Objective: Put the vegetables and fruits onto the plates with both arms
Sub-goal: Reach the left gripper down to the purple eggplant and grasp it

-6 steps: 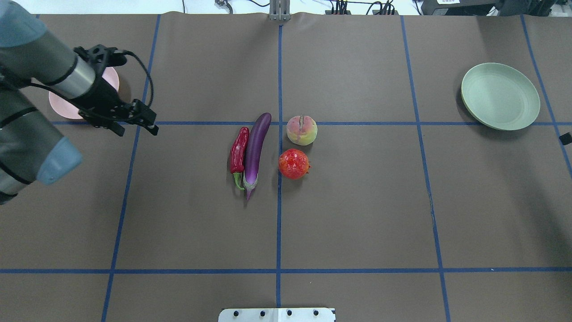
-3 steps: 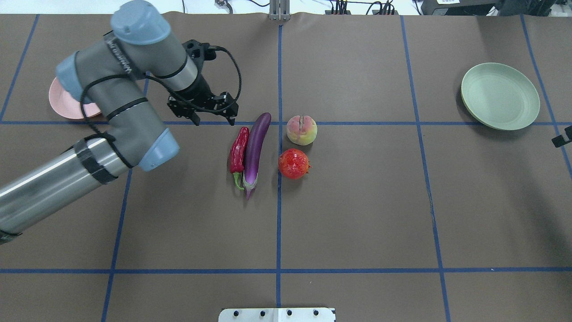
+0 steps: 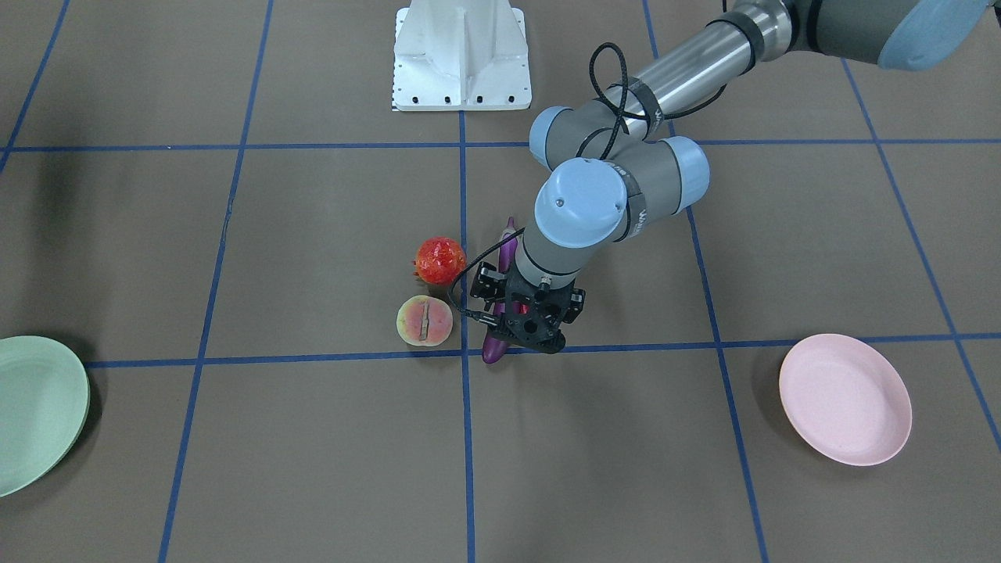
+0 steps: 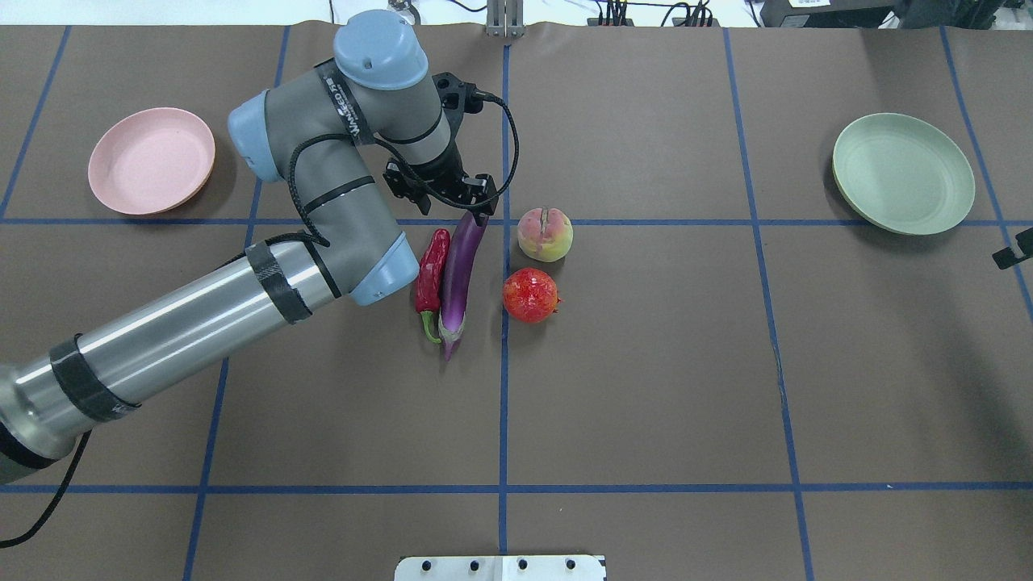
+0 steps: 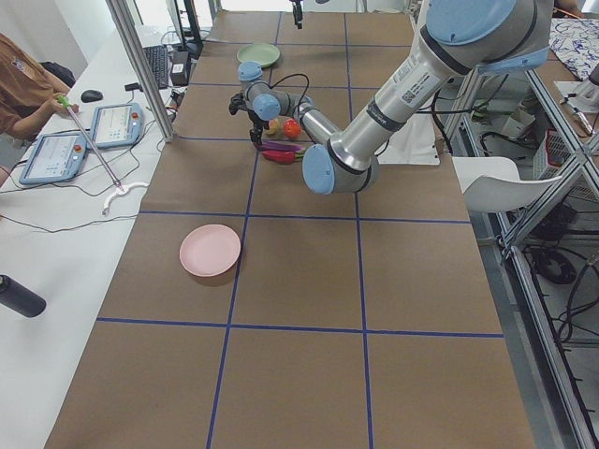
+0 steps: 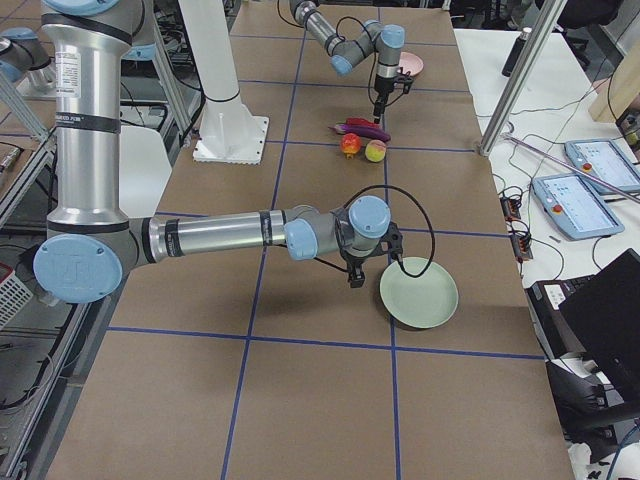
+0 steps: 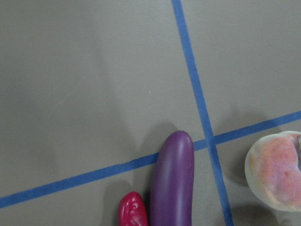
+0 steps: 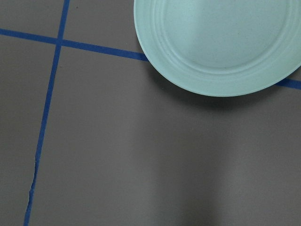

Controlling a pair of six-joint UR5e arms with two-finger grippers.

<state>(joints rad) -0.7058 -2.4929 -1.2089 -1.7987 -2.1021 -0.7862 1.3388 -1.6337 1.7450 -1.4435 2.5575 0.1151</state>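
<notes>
The purple eggplant (image 4: 457,278) and the red chili (image 4: 432,270) lie side by side at the table's middle. The red-orange round fruit (image 4: 530,295) and the yellow-pink halved fruit (image 4: 545,235) lie just to their right. My left gripper (image 4: 444,211) is open and hangs over the far tips of the eggplant and chili, holding nothing. The left wrist view shows the eggplant tip (image 7: 174,179) and the chili tip (image 7: 133,209). The pink plate (image 4: 151,160) is far left and the green plate (image 4: 902,173) far right. My right gripper (image 4: 1015,248) shows only as a black sliver beside the green plate (image 8: 216,37); it is open and empty.
The white pedestal (image 3: 460,55) stands at the robot's side of the table. Blue tape lines cross the brown table cover. My left arm's wrist joint hangs just left of the chili. Operator tablets (image 5: 112,126) lie on a side bench.
My left arm has swung right from over the pink plate to the far tips of the eggplant and chili, uncovering the plate. The fruits and vegetables have not moved.
</notes>
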